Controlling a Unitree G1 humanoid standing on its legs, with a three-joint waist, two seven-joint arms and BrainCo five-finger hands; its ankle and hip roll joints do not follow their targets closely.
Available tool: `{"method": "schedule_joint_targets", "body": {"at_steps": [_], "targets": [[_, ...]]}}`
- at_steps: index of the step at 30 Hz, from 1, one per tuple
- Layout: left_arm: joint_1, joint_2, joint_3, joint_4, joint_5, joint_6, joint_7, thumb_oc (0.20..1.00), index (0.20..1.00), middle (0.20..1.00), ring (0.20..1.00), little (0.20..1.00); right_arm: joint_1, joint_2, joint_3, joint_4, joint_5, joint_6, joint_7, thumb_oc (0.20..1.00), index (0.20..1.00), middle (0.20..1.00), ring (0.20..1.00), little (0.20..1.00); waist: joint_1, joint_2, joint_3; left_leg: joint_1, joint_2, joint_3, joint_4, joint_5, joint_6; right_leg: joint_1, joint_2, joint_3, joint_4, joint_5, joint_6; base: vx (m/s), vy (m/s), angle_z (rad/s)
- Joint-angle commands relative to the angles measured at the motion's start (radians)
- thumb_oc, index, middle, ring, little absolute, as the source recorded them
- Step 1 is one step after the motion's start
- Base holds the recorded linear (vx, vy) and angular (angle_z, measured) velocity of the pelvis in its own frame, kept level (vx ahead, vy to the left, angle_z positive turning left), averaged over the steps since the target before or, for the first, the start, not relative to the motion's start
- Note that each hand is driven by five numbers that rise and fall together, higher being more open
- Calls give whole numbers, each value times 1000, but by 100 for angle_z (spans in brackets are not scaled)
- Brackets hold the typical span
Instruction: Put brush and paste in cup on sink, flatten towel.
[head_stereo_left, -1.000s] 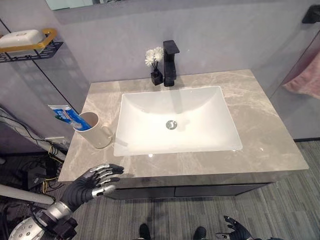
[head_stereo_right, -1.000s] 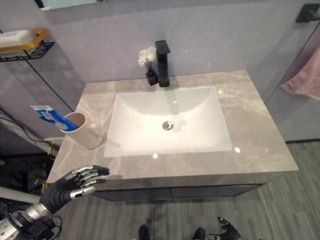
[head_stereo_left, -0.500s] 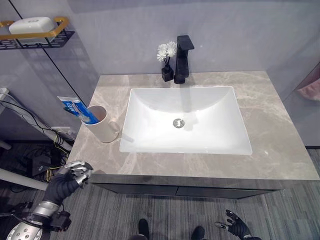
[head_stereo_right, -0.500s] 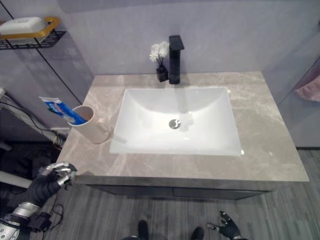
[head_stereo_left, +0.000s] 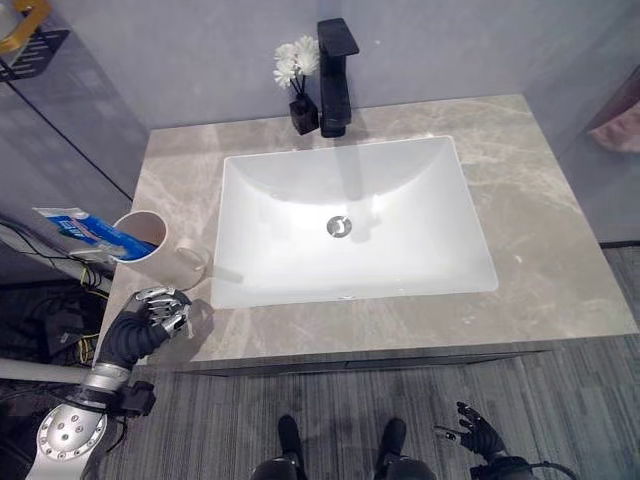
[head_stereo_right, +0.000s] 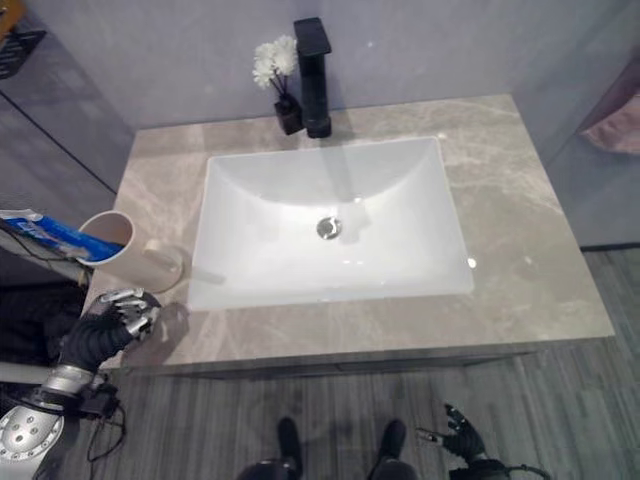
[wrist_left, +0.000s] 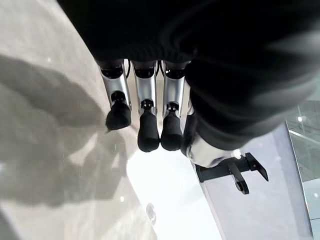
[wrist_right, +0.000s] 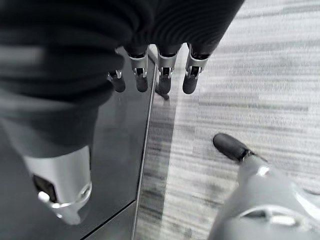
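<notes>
A cream cup (head_stereo_left: 148, 262) stands at the counter's left edge, beside the white sink basin (head_stereo_left: 300, 230). A blue and white paste tube (head_stereo_left: 85, 230) leans out of the cup to the left. My left hand (head_stereo_left: 150, 322) hovers at the counter's front left corner, just in front of the cup, with its fingers (wrist_left: 145, 120) curled and nothing in them. A pink towel (head_stereo_left: 620, 128) hangs at the far right, cut by the frame. Low at the right, over the floor, my right hand (head_stereo_left: 478, 438) hangs with relaxed, spread fingers.
A black faucet (head_stereo_left: 335, 80) and a small black vase of white flowers (head_stereo_left: 296, 80) stand behind the basin. The grey marble counter (head_stereo_left: 560, 250) has bare room right of the basin. A wire shelf (head_stereo_left: 30, 35) hangs on the wall at top left.
The camera has shifted. My left hand curled its fingers and moved lower, to the front left corner by the cup. The right hand stays low.
</notes>
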Motion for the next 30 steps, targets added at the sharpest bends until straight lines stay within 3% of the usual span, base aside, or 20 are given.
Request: {"method": "schedule_joint_targets", "body": {"at_steps": [1,10,20,30], "targets": [[14,-8,16,5,-64,-25,24,200,200,200,200,200,-21,-21,-10,-1,1,1,-10,1000,1000,1000,1000,1000,-14,-29,-13,-9,53,-1,1,20,-25,15,-54,61,-2,-25,47,13,-6,-5],[15,6,12,17,-133,4,7,200,200,200,200,200,-42,-30,10,43,-19,10,0,1000,1000,1000,1000,1000,-21,-34,-1,-7,58,12,1,24,-27,4,-46,74,-2,-28,41,8,-12,-8],[-76,31,56,83,-68,16,56,200,200,200,200,200,-48,-31,13,24,5,18,35,1000,1000,1000,1000,1000,-28,-43,10,-2,68,-3,1,4,-39,-1,-29,79,20,-57,39,32,-8,0],[-177,24,87,159,-25,12,104,200,200,200,200,200,-61,-25,13,48,-4,28,41,1000,1000,1000,1000,1000,-37,-57,18,-23,68,2,1,4,-39,-29,-28,94,11,-45,44,3,1,-1]]}}
